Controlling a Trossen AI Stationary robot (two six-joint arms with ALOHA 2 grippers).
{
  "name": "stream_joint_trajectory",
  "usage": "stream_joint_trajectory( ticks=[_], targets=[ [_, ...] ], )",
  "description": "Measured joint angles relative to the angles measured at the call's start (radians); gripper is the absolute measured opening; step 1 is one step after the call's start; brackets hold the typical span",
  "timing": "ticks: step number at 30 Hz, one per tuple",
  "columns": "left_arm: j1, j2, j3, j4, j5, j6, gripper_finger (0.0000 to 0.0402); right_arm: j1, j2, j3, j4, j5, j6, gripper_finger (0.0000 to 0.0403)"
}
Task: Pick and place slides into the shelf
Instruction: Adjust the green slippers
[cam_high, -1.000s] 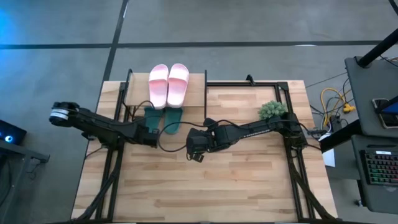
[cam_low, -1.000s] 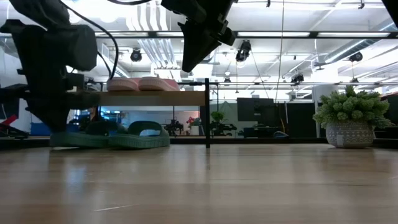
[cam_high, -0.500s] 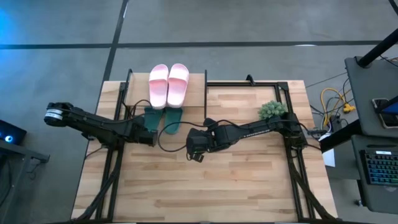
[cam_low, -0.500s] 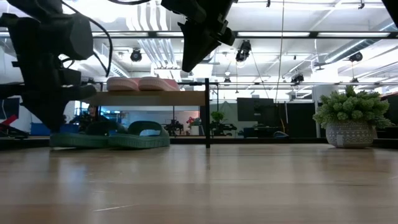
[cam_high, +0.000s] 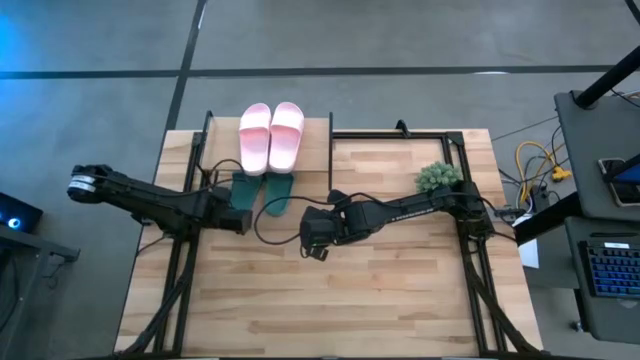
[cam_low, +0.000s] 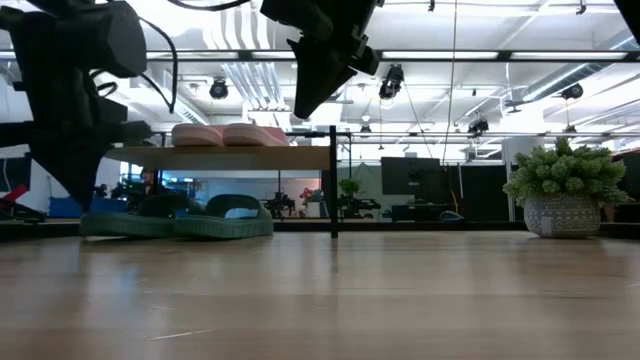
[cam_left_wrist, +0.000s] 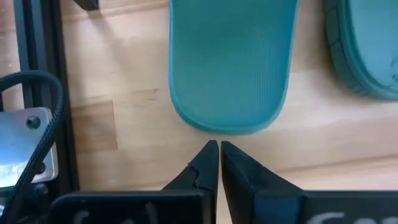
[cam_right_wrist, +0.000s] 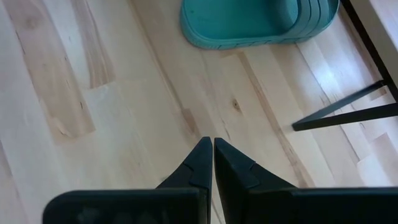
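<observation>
Two pale pink slides (cam_high: 271, 135) lie side by side on the top board of the shelf (cam_high: 315, 140) at the table's far left. Two dark green slides (cam_high: 262, 191) rest flat on the tabletop under that board, heels toward the table's near edge. My left gripper (cam_high: 240, 222) is shut and empty; in the left wrist view its tips (cam_left_wrist: 217, 148) stand just short of the left green slide's heel (cam_left_wrist: 229, 118). My right gripper (cam_high: 312, 238) is shut and empty, raised above the table near the right green slide (cam_right_wrist: 255, 22).
A small potted plant (cam_high: 437, 177) stands at the far right of the table. The shelf's thin black leg (cam_right_wrist: 348, 113) stands just right of the green slides. Bare wooden tabletop (cam_high: 330, 300) stretches toward the near edge.
My left gripper has drawn back a little from the green slides, toward the table's left edge, and has risen slightly, staying shut. The slides have stayed where they were.
</observation>
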Motion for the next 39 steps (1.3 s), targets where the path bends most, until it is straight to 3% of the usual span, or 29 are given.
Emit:
stream_joint_trajectory(
  ticks=[15,26,39],
  targets=[
    [0.014,0.155,-0.012,0.016,0.054,0.056,0.0004,0.000,0.000,-0.034,0.000,0.007,-0.002,0.0009],
    [0.031,0.337,-0.006,0.013,0.004,0.019,0.0004,0.000,0.000,-0.045,0.000,-0.002,-0.002,0.0009],
    [0.036,0.407,0.002,0.138,-0.069,0.056,0.0004,0.000,0.000,-0.047,-0.002,-0.002,-0.018,0.0009]
  ],
)
